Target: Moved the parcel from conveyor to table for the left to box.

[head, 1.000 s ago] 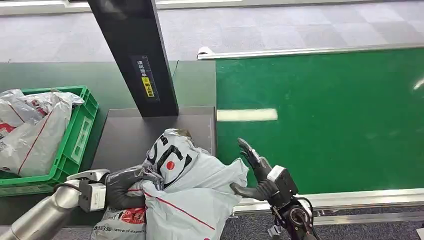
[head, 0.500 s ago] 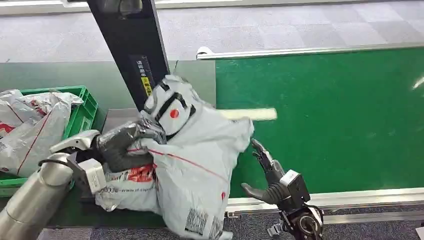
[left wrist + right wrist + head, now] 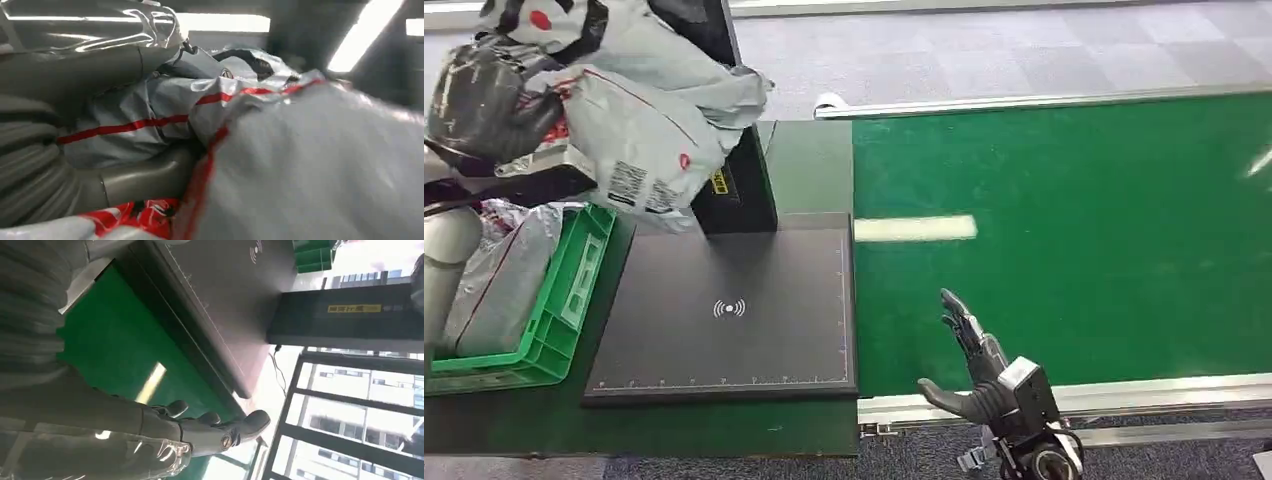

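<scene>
Green conveyor belt (image 3: 1064,240), grey floor (image 3: 984,50)

Even, bright overhead lighting in the head view; a rectangular glare patch lies on the green conveyor belt (image 3: 1064,240), and shadows are soft. Left wrist view: parcel (image 3: 300,165) strongly blurred at close range, ceiling lights overexposed. Right wrist view: windows (image 3: 350,410) blown out, hand (image 3: 210,432) backlit and dim.
</scene>
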